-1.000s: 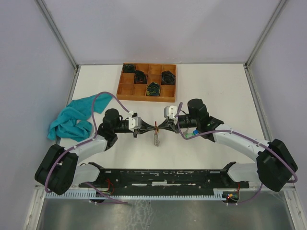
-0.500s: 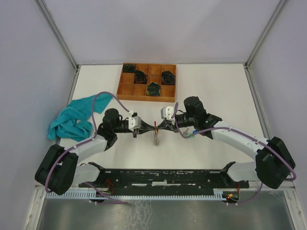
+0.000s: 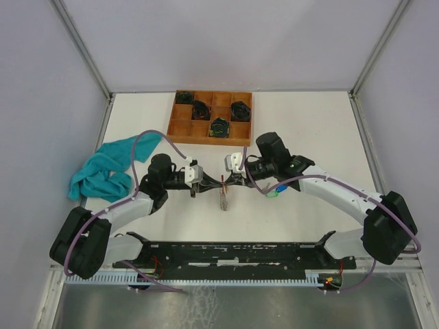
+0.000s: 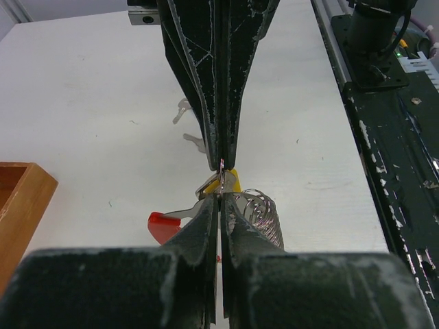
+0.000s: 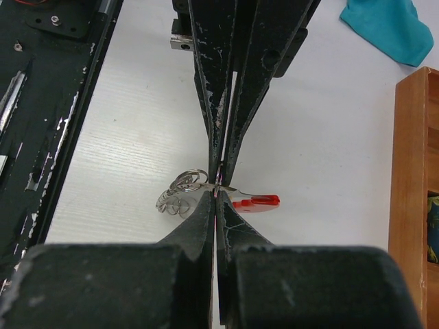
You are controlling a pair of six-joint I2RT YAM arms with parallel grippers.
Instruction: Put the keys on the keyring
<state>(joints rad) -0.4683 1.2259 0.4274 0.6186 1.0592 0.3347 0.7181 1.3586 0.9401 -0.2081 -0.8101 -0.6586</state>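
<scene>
My left gripper [image 3: 217,182] and right gripper [image 3: 230,181] meet tip to tip over the table's middle, both shut. The left gripper [image 4: 219,200] pinches the thin silver keyring [image 4: 221,179], seen edge-on, with a yellow tag [image 4: 234,180] behind it and a wire coil [image 4: 264,216] hanging from it. The right gripper [image 5: 217,193] is shut at the blade of a red-tagged key [image 5: 255,201], right where it meets the ring. Two more keys, with green and blue tags [image 3: 274,192], lie under the right arm; their silver blades [image 4: 194,142] show on the table.
A wooden compartment tray [image 3: 180,128] holding black coiled bundles [image 3: 219,127] stands at the back. A teal cloth [image 3: 103,171] lies at the left edge. The black base rail [image 3: 226,253] runs along the near edge.
The right arm's wrist and forearm have shifted left and slightly back while its tips stay at the ring. The left arm has held still.
</scene>
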